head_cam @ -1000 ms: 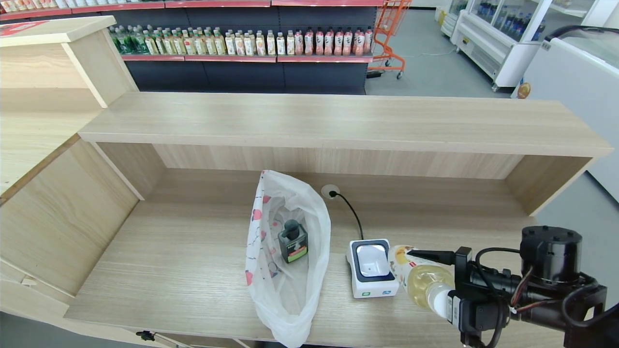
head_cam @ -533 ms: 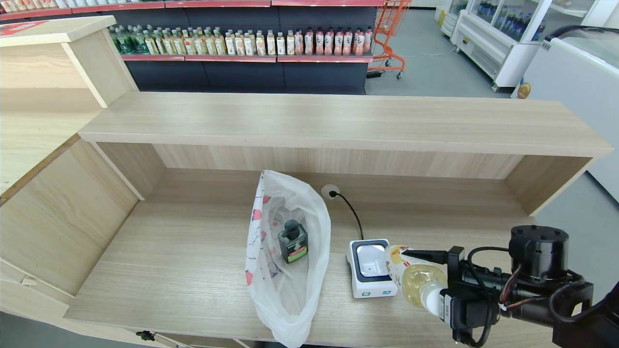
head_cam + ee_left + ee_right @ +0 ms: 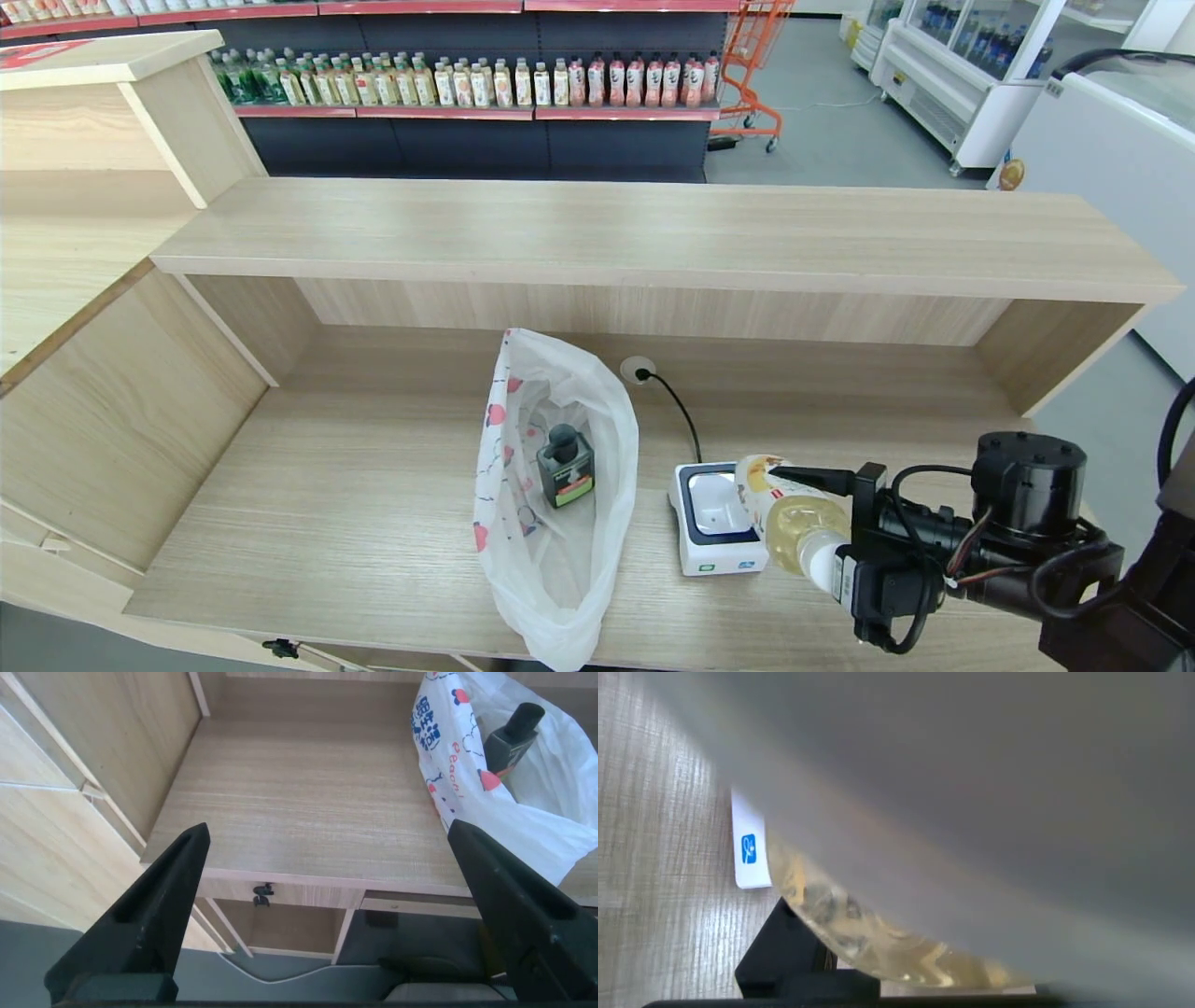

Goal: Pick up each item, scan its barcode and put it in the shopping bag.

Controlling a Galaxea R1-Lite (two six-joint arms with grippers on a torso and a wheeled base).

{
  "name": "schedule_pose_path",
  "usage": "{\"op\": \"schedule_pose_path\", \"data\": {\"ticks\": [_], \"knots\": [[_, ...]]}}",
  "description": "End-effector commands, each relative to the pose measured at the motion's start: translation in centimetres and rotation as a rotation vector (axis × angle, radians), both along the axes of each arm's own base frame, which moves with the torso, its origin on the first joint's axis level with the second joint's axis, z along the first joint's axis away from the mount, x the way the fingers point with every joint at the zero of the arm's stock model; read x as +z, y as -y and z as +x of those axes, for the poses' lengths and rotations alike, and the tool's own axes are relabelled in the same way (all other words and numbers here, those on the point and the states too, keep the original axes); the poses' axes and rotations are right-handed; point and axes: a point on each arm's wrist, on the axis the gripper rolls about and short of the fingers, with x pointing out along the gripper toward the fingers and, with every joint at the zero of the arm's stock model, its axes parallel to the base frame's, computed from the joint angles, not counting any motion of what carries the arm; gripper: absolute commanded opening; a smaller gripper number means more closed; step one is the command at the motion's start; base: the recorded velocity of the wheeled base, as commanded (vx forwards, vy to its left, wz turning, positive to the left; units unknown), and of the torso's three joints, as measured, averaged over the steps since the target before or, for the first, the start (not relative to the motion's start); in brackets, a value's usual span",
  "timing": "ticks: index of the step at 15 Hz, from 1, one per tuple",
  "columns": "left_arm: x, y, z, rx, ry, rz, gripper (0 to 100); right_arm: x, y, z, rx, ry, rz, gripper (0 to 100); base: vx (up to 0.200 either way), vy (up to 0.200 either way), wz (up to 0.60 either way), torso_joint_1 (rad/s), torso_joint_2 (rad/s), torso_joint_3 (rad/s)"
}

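Counter of pale wood [image 3: 327, 523] runs well left of the white box scanner [image 3: 719, 557]; your left gripper [image 3: 327, 831] hangs spread wide off its front edge. Just left of the scanner, the white plastic shopping bag [image 3: 523, 560] holds a dark pump bottle [image 3: 566, 467]. Your right gripper [image 3: 792, 509] clamps the yellow plastic bottle [image 3: 805, 532] over the scanner's right edge.

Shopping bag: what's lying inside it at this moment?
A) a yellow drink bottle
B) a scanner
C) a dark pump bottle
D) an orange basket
C: a dark pump bottle stands inside the bag, while the yellow bottle is outside it, over the edge of the scanner.
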Motion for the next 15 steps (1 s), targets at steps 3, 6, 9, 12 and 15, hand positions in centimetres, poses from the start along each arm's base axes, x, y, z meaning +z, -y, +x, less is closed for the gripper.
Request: {"op": "schedule_pose_path", "data": {"ticks": [3, 6, 9, 12, 15], "knots": [[-0.04, 0.00, 0.01, 0.001, -0.001, -0.001, 100, -1.24, -0.43, 0.40, 0.009, -0.035, -0.005, 0, 0.000, 0.000, 0.00, 0.000, 0.00, 0.000], [-0.04, 0.00, 0.01, 0.001, -0.001, 0.000, 100, -1.53, -0.55, 0.49, 0.018, -0.046, -0.005, 0, 0.000, 0.000, 0.00, 0.000, 0.00, 0.000], [0.01, 0.00, -0.01, 0.001, 0.001, 0.000, 100, -1.69, -0.65, 0.51, 0.023, -0.053, -0.005, 0, 0.000, 0.000, 0.00, 0.000, 0.00, 0.000], [-0.04, 0.00, 0.01, 0.001, -0.001, 0.000, 100, -1.73, -0.83, 0.77, 0.029, -0.049, -0.003, 0, 0.000, 0.000, 0.00, 0.000, 0.00, 0.000], [0.01, 0.00, -0.01, 0.001, 0.001, 0.000, 100, -2.04, -0.95, 0.74, 0.048, -0.073, 0.006, 0, 0.000, 0.000, 0.00, 0.000, 0.00, 0.000]]}}
